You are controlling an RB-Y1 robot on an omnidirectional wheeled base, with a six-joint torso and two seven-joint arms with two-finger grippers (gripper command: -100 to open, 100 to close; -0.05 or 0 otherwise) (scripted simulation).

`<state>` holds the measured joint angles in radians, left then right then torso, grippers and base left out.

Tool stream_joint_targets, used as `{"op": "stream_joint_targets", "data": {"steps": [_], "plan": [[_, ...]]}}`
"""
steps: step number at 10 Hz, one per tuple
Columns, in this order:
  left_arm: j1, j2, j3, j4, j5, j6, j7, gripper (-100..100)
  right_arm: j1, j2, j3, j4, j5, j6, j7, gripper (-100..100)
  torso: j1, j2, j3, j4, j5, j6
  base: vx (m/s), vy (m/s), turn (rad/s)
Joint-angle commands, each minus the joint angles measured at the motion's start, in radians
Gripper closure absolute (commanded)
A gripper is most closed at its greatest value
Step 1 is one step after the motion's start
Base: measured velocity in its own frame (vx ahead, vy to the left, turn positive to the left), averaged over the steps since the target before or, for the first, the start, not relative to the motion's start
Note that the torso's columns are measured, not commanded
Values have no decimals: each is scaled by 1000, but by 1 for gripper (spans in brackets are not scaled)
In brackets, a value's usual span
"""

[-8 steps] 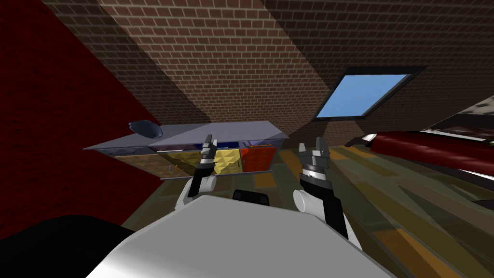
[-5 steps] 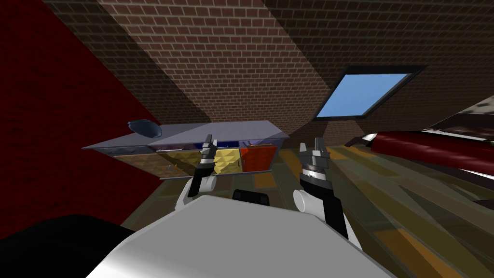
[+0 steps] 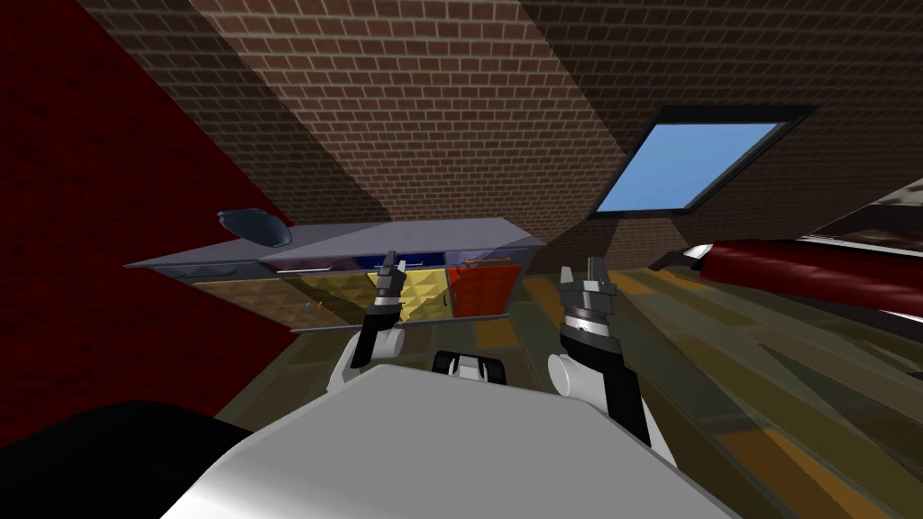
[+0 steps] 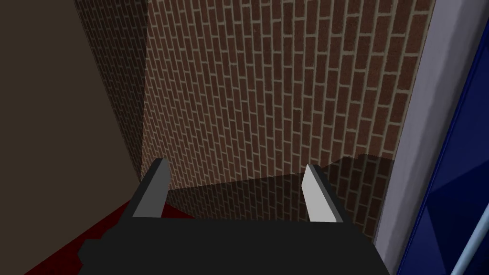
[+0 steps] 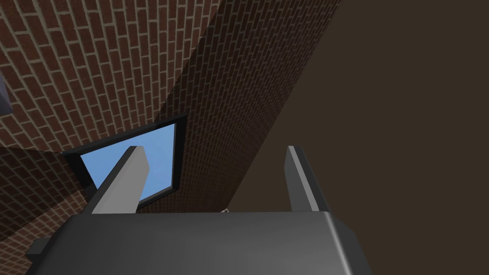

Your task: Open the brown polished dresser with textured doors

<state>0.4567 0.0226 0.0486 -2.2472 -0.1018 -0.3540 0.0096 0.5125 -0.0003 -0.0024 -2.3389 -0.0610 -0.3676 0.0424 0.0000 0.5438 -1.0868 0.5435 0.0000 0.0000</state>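
The dresser lies just ahead of the left pincer (fingers wide apart), its long axis running crosswise; the right pincer, equally wide, stands farther off.

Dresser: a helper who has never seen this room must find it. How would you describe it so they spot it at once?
Follow the brick wall left from the window toward the dark red wall. The dresser is the long, low cabinet there. It alone has a grey top with a dark bowl at one end and textured fronts in brown, yellow and red.
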Motion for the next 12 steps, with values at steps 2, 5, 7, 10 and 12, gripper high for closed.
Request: {"op": "stream_joint_targets", "data": {"steps": [2,5,7,10,12], "plan": [[-6,38,-4,26,-1,-3,-6,-100,0,0,0,0,0,0,0,0,0,148,-295,148,0,0,9,-1,1],[-21,77,-13,86,-2,-12,-21,-100,0,0,0,0,0,0,0,0,0,192,-389,193,0,0,30,-3,1],[-34,94,-21,140,-4,-20,-35,-100,0,0,0,0,0,0,0,0,0,194,-389,194,0,0,38,-6,1],[-58,112,-36,235,-7,-35,-60,-100,0,0,0,0,0,0,0,0,0,194,-389,194,0,0,47,-6,1],[-66,117,-42,272,-8,-40,-69,-100,0,0,0,0,0,0,0,0,0,194,-390,194,0,0,50,-10,1]]}}
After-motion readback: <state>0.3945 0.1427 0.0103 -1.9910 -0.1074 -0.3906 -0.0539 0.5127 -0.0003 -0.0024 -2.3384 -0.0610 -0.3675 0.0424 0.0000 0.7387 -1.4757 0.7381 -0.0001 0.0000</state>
